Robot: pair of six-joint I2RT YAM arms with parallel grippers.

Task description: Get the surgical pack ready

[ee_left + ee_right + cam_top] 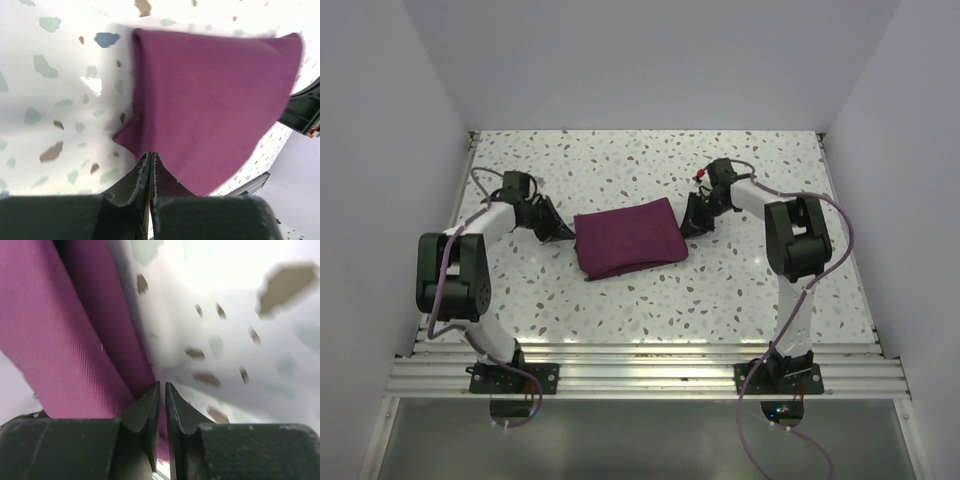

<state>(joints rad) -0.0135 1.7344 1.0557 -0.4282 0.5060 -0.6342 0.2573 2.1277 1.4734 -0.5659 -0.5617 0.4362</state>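
**Ana:** Where is the surgical pack (628, 238), the deep purple-maroon fabric cloth folded into a flat rectangular bundle?

**Ben:** It lies flat near the middle of the white table (750, 300) with grey and brown speckles. It is turned slightly askew, with its long sides running roughly left to right. The left wrist view shows the smooth top of the surgical pack (210, 100). The right wrist view shows rounded folds stacked along the edge of the surgical pack (65, 330).

**Ana:** And the left gripper (565, 232)?

**Ben:** It is down low at the bundle's left edge, with its black fingers pointing into the cloth. In its own camera the left gripper (151, 160) has its jaws pressed together, with no gap showing, and the tips meet right at the purple hem. (Whether a thread of fabric is caught between them cannot be told.)

**Ana:** The right gripper (688, 225)?

**Ben:** It mirrors the other at the bundle's right edge, also low to the table. Up close, the right gripper (163, 390) has its jaws drawn narrow, with only a thin dark slit between them. The tips sit where the cloth's edge meets the speckled surface, and the folds run alongside the finger on the left of that view. Whether any cloth is pinched cannot be made out.

**Ana:** What lies around all this?

**Ben:** Both arms reach inward from bases on a ribbed aluminium rail (650, 375) at the near edge. Plain pale walls (650, 60) enclose the table on three sides.
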